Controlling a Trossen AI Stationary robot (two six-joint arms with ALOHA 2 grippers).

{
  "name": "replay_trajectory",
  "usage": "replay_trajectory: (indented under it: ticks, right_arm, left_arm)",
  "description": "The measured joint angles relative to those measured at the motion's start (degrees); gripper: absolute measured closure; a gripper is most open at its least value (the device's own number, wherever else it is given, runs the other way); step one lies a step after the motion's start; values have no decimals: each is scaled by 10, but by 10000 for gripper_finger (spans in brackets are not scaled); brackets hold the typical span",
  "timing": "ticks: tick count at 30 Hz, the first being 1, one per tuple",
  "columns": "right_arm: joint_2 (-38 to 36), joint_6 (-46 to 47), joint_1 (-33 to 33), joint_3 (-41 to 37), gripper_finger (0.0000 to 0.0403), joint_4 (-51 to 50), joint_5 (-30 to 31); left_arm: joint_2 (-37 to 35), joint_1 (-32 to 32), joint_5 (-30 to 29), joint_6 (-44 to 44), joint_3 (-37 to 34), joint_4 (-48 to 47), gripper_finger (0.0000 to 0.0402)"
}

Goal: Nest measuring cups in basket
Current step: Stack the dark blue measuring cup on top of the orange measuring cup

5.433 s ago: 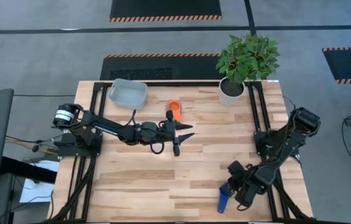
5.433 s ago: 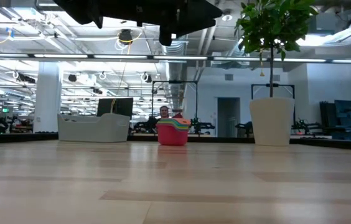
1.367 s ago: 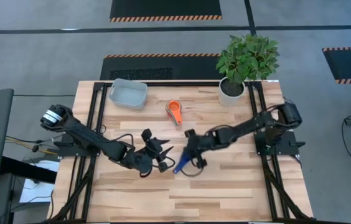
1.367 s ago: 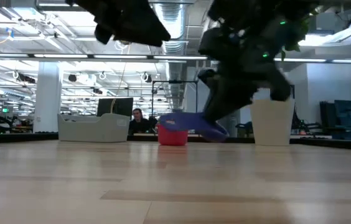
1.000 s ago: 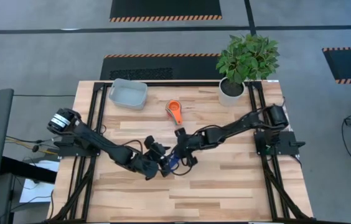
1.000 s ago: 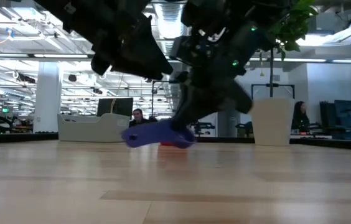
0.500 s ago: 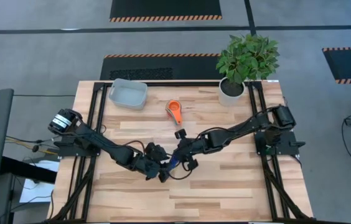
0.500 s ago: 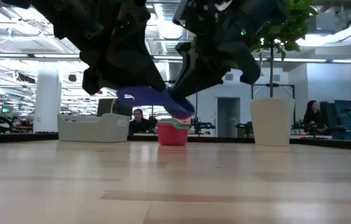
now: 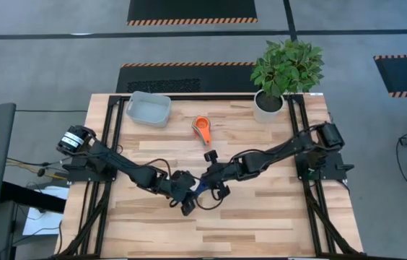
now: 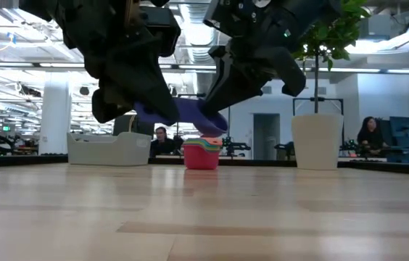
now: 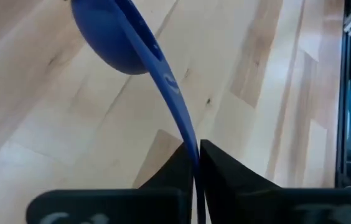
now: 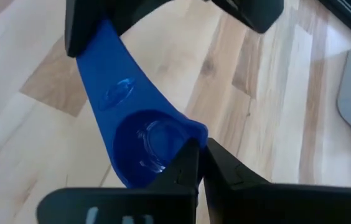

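Observation:
A dark blue measuring cup [image 9: 198, 186] hangs above the middle of the table between my two grippers. My left gripper [image 9: 189, 195] is shut on its handle, and my right gripper [image 9: 206, 180] is shut on its bowl. The low view shows the cup [image 10: 179, 112] well above the tabletop. Farther back, a stack of nested cups [image 9: 202, 128], orange on top, stands on the table; in the low view the outermost cup [image 10: 201, 155] is red. The pale basket [image 9: 149, 108] sits at the far left. My left gripper pinches the free end of the cup's flat handle [image 11: 187, 134] between its two fingers [image 11: 174, 167], which lie along the handle. The cup is clear of the table. My right gripper pinches the bowl's rim [image 12: 194, 132] on the side away from the handle, between its two fingers [image 12: 185, 167]. The handle [image 12: 104, 81] runs away from it toward the left gripper. The cup hangs clear of the table, roughly level.
A white plant pot [image 9: 268, 105] with a leafy plant stands at the far right corner. Black frame rails [image 9: 114, 123] run along the table's left and right sides. People [image 10: 162, 138] show in the room beyond the table.
My right gripper has raised the blue cup from just above the tabletop to well above it. My left gripper has come in on the handle end and shut on it, so both grippers now hold the cup.

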Motion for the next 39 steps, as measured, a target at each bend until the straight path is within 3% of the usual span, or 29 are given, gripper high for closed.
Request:
replay_trajectory:
  ticks: [5, 11, 14, 19, 23, 29, 33, 39]
  right_arm:
    - [-1, 34, 14, 0, 353, -10, 64]
    - [-36, 84, 48, -1, 261, -84, 268]
    - [-69, 151, 59, -3, 204, -116, 321]
    - [-131, 316, 54, -29, 132, -211, 372]
    - [-185, 382, 54, -73, 113, -254, 412]
    - [-263, 411, 48, -135, 112, -249, 419]
    - [-297, 412, 42, -151, 112, -242, 418]
    - [-316, 411, 43, -154, 112, -238, 417]
  left_arm:
    - [0, 1, -71, 11, -1, -1, 399]
    - [0, 14, -165, 20, 0, 16, 401]
    - [0, 36, -224, 5, -9, 58, 401]
    - [6, 87, -262, -43, -46, 164, 401]
    - [15, 128, -273, -82, -94, 288, 401]
    - [22, 178, -252, -101, -149, 488, 401]
    - [24, 200, -240, -126, -154, 488, 401]
    - [54, 242, -170, -176, -152, 493, 402]
